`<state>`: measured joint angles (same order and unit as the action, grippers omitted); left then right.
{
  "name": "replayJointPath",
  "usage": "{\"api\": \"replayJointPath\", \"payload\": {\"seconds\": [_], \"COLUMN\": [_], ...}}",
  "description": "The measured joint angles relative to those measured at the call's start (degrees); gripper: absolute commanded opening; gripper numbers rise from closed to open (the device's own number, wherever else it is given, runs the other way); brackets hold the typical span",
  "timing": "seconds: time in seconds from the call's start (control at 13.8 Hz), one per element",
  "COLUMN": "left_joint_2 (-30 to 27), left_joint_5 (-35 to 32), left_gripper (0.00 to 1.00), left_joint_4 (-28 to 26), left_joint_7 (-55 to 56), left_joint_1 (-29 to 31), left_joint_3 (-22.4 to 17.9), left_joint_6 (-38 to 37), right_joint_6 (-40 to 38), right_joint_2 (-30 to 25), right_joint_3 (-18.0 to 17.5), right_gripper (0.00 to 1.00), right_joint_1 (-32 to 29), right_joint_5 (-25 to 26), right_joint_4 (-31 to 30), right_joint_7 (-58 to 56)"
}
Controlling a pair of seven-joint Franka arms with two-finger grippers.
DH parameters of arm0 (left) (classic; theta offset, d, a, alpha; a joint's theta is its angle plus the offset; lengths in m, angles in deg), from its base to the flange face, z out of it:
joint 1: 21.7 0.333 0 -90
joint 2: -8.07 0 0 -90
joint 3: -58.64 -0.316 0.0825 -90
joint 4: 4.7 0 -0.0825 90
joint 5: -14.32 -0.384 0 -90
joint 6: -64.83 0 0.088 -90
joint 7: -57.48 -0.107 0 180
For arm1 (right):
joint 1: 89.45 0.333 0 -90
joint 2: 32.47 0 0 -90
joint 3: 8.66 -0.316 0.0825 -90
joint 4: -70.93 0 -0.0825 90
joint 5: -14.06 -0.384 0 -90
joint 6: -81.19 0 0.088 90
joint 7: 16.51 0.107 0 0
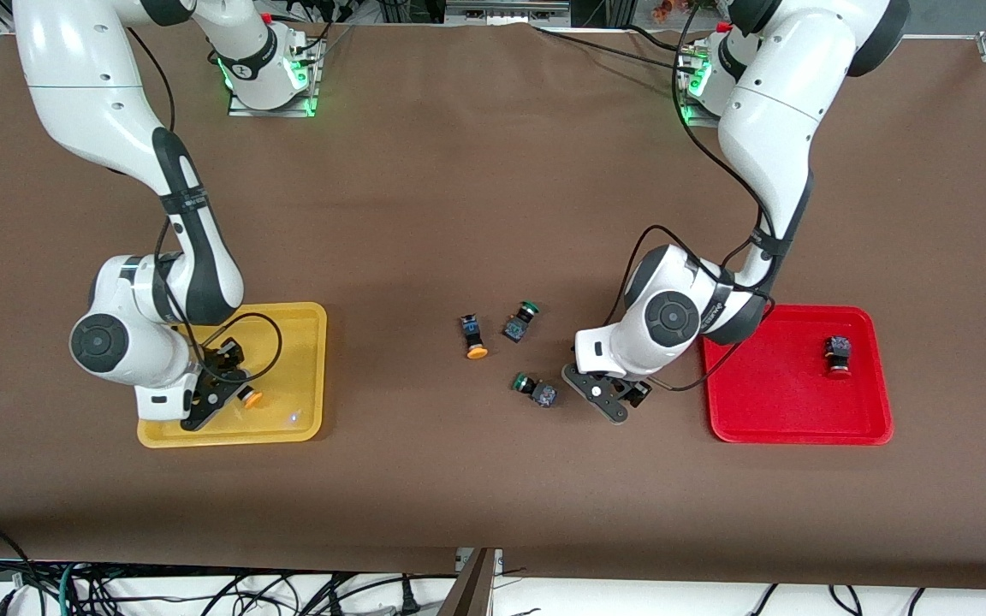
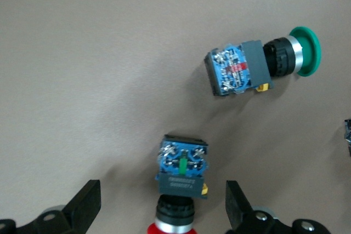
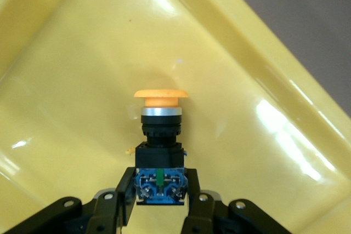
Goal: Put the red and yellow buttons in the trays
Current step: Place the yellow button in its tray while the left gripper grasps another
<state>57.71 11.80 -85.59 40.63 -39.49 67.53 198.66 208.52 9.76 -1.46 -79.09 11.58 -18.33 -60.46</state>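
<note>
While a yellow-capped button [image 3: 160, 135] is clamped by the right gripper [image 1: 221, 389] over the yellow tray [image 1: 305, 325] at lower left, the left gripper [image 1: 608, 398] is spread around a red-capped button [image 2: 180, 190]; another [image 1: 837, 355] is seen in the red tray [image 1: 767, 402], right.

You count 6 buttons, 2 trays. Yellow caps, 2: yellow button [image 1: 476, 339], other yellow button [image 3: 160, 135]. Red caps, 2: red button [image 1: 837, 356], other red button [image 2: 178, 184]. Green caps, 2: green button [image 1: 524, 318], other green button [image 1: 536, 390]. Trays: yellow tray [image 1: 305, 359], red tray [image 1: 767, 402].
</note>
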Motion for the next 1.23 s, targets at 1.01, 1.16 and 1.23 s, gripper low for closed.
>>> {"api": "replayJointPath", "payload": {"seconds": [1.01,1.16,1.23], "left_joint_2": [0.7,-1.5,-3.0], "left_joint_5": [0.0,0.0,0.0], "left_gripper": [0.11,0.11,0.12], "left_joint_4": [2.4,2.8,2.9], "left_joint_7": [3.1,3.1,3.1], "left_joint_1": [0.8,5.1,7.6], "left_joint_3": [-1.1,-1.4,-1.4], "left_joint_6": [0.7,-4.4,-7.3], "right_joint_6": [-3.8,-5.0,-5.1], "right_joint_2": [-2.7,-2.8,-2.8], "right_joint_3": [-1.5,-3.1,-4.7], "right_gripper": [0.67,0.67,0.67], "right_joint_1": [9.2,11.2,11.8], "right_joint_5": [-0.4,-0.8,-1.1], "right_joint_4": [3.2,4.0,4.2], "right_joint_7": [19.3,28.0,32.9]}}
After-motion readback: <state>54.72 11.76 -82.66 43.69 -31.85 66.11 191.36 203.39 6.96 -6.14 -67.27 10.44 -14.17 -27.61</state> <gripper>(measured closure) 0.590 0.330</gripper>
